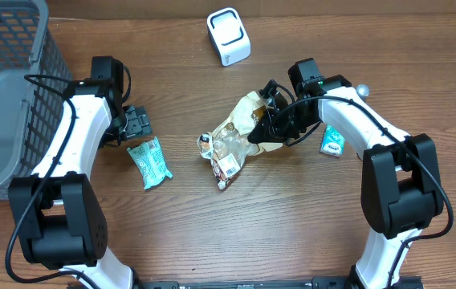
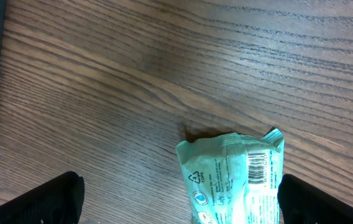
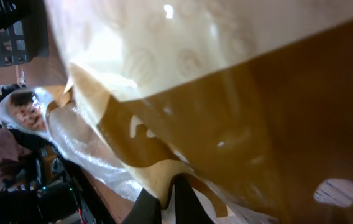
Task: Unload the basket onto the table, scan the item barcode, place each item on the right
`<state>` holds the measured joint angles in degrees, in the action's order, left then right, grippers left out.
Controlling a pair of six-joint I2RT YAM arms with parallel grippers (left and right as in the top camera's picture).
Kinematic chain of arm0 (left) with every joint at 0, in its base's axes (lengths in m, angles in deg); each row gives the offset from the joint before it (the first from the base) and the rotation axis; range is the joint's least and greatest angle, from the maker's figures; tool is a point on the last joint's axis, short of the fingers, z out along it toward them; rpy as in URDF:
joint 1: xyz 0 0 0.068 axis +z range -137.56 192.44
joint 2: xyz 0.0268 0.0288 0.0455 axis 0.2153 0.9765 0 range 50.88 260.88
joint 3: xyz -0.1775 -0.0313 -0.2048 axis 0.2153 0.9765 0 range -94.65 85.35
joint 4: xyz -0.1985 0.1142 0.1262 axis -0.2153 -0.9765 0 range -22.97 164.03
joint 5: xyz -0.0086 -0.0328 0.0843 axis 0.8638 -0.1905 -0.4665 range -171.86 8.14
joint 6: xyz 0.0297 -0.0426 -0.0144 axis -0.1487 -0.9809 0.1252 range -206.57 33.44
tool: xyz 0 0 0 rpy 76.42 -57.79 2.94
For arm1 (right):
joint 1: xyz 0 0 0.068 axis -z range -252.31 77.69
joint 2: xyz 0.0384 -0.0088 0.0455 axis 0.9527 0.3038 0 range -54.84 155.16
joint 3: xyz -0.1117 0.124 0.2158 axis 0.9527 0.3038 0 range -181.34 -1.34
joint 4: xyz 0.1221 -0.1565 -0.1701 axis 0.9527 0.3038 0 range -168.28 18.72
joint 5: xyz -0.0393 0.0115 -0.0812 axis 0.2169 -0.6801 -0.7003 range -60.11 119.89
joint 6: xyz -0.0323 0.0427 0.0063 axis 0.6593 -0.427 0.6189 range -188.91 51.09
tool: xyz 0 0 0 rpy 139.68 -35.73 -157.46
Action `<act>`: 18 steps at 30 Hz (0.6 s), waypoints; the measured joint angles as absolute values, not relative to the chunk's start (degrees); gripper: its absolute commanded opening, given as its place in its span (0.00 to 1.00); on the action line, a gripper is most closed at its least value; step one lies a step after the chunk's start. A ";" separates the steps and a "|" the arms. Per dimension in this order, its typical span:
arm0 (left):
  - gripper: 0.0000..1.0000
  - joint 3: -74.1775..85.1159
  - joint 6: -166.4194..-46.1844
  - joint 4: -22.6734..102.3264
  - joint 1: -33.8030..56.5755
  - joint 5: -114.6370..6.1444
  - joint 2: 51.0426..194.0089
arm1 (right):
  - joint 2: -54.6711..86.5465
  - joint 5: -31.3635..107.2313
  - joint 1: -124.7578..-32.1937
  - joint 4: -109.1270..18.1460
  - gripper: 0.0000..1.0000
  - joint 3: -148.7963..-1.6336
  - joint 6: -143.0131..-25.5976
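Note:
A crinkly snack bag (image 1: 232,143), tan and brown with a clear part, hangs just over the table's middle. My right gripper (image 1: 265,131) is shut on its brown upper edge. In the right wrist view the bag (image 3: 226,93) fills the frame, and a fold of it is pinched at the gripper (image 3: 167,200) between the two dark fingers (image 3: 189,205). A white label (image 1: 230,167) shows near the bag's lower end. The white scanner (image 1: 228,36) stands at the back centre. My left gripper (image 1: 136,124) is open above a teal packet (image 2: 235,180) whose barcode (image 2: 258,167) faces up.
A grey mesh basket (image 1: 3,96) fills the far left. The teal packet (image 1: 149,161) lies just right of the left arm. A second teal packet (image 1: 333,142) lies on the wood beside the right arm.

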<state>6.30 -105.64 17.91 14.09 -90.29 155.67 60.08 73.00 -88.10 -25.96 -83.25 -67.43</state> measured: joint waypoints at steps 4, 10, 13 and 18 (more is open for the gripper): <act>1.00 6.30 -105.61 17.91 14.09 -90.29 155.67 | 60.08 73.13 -88.10 -25.98 0.04 -83.25 -67.41; 1.00 6.30 -105.64 17.91 14.09 -90.29 155.67 | 60.08 73.40 -88.08 -26.01 0.04 -83.25 -67.41; 0.99 6.30 -105.64 17.91 14.09 -90.29 155.67 | 60.08 73.40 -88.10 -25.98 0.04 -83.25 -67.41; 0.99 6.30 -105.64 17.91 14.09 -90.29 155.67 | 60.08 73.42 -88.10 -26.01 0.04 -83.25 -67.41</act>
